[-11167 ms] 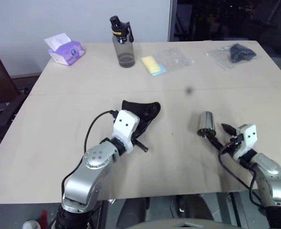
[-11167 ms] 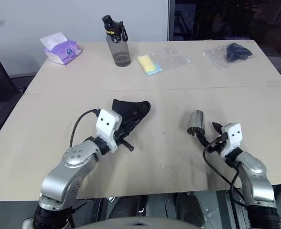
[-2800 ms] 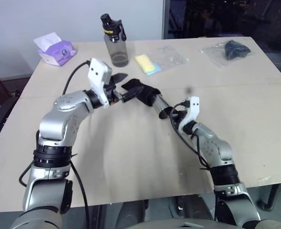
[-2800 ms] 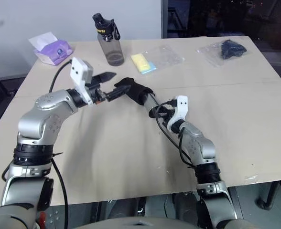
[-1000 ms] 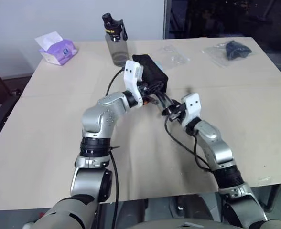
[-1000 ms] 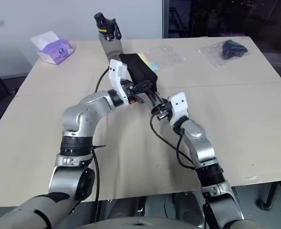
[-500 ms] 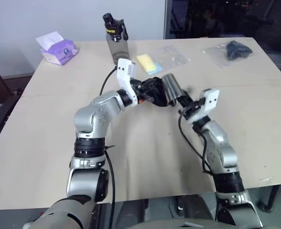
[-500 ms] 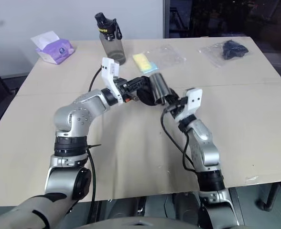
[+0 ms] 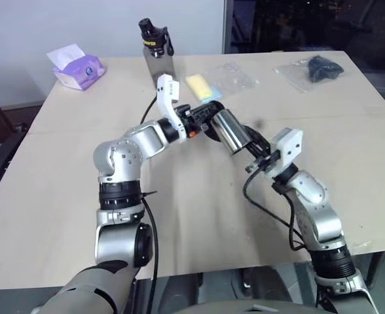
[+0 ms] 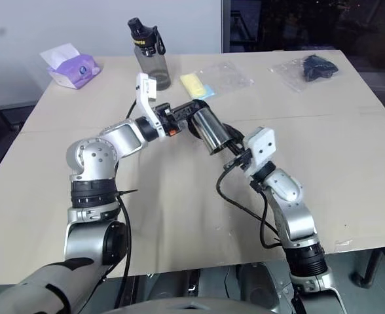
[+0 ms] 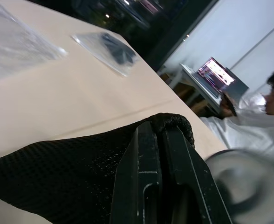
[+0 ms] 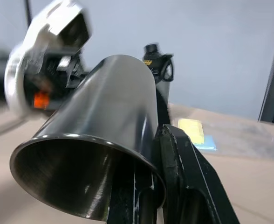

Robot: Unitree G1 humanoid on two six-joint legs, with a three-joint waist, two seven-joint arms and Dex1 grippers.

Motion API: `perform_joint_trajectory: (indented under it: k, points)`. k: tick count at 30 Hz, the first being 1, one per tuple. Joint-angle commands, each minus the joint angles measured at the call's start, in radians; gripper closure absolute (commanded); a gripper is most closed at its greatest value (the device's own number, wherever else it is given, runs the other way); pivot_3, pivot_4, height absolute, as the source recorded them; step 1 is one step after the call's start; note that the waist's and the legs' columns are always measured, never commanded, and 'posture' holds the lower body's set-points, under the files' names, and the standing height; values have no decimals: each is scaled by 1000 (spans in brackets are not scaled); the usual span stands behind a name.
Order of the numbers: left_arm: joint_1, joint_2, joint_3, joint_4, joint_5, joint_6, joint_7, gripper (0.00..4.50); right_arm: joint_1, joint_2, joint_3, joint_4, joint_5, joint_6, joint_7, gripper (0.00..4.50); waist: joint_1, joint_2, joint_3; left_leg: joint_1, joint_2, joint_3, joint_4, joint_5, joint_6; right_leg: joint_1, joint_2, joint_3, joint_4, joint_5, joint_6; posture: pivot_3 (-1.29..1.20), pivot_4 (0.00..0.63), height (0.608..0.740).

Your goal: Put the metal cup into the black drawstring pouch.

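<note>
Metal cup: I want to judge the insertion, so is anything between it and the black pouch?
Nothing visible: the metal cup, held in the right tool, sits right beside the black drawstring pouch pinched by the left tool.

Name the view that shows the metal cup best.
The right wrist view: the metal cup is closest there, open rim toward the camera, wall pinched by the right tool. Both eye views show its side, raised above the table. The left wrist view shows its blurred bottom.

No legible text anywhere — yellow bottle (image 9: 154, 47) band and tissue pack (image 9: 78, 67) label unreadable
</note>
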Motion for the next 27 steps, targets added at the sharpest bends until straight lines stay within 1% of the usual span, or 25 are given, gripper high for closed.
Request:
perform_joint_trajectory:
  k: [1,4,8,14,19,21,27]
  points:
    - [-3,-9,27,-69,-72,24,3,4423,-18,-13,7,22,-38,-43,-3,4500,2,0,0,0,0,0,0,0,0,0,0,0,0,0,0,0,150,740]
    - [-5,-14,50,-69,-106,40,23,4423,-15,-48,30,68,-112,-59,-5,4500,2,0,0,0,0,0,0,0,0,0,0,0,0,0,0,0,150,740]
    - [0,-7,46,-71,-132,61,20,4423,-38,-51,28,98,-139,-75,-21,4500,1,0,0,0,0,0,0,0,0,0,0,0,0,0,0,0,150,740]
    - [15,2,30,-75,-142,63,16,4423,-63,-1,-18,82,-97,-129,-60,4500,0,0,0,0,0,0,0,0,0,0,0,0,0,0,0,0,150,740]
    - [23,31,6,-69,-126,47,-6,4423,-34,-5,-27,58,-78,-185,-42,4500,2,0,0,0,0,0,0,0,0,1,0,0,0,0,0,0,150,740]
    - [37,53,-28,-83,-110,39,-38,4423,-44,-21,-7,63,-109,-189,-34,4500,2,0,0,0,0,0,0,0,0,1,0,0,0,0,0,0,150,740]
    - [55,73,-60,-101,-109,21,-78,4423,-61,-92,70,114,-248,-216,-13,4500,1,0,0,1,0,0,0,0,0,1,0,1,0,0,0,0,150,740]
